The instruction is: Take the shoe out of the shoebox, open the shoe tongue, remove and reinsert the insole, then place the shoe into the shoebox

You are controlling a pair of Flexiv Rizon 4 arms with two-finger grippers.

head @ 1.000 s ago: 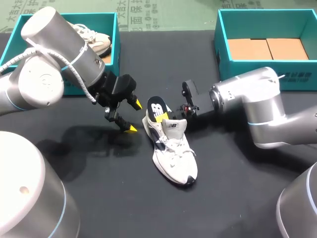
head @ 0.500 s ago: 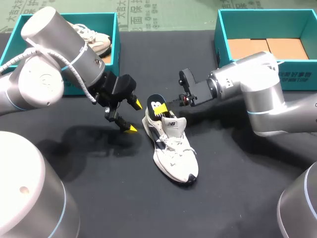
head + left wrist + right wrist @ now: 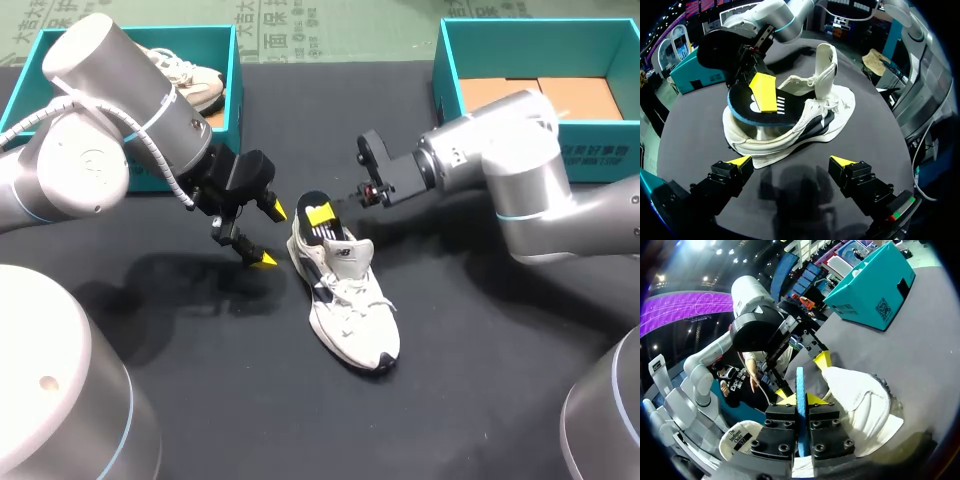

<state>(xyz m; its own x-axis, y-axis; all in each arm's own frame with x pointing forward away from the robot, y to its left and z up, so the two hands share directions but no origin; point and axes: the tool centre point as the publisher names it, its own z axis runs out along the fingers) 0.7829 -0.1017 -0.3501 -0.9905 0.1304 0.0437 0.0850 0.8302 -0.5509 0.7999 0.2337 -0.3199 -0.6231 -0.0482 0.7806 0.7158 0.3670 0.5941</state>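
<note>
Here, right arm point(image 3: 495, 150) low, jaws pinching insole point(image 3: 746, 108), left jaws apart.

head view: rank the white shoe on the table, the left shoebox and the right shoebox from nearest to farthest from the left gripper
From the left gripper:
1. white shoe, lying on the table just to the gripper's right, heel end toward it.
2. left shoebox, behind the gripper at the far left.
3. right shoebox, across at the far right.
</note>
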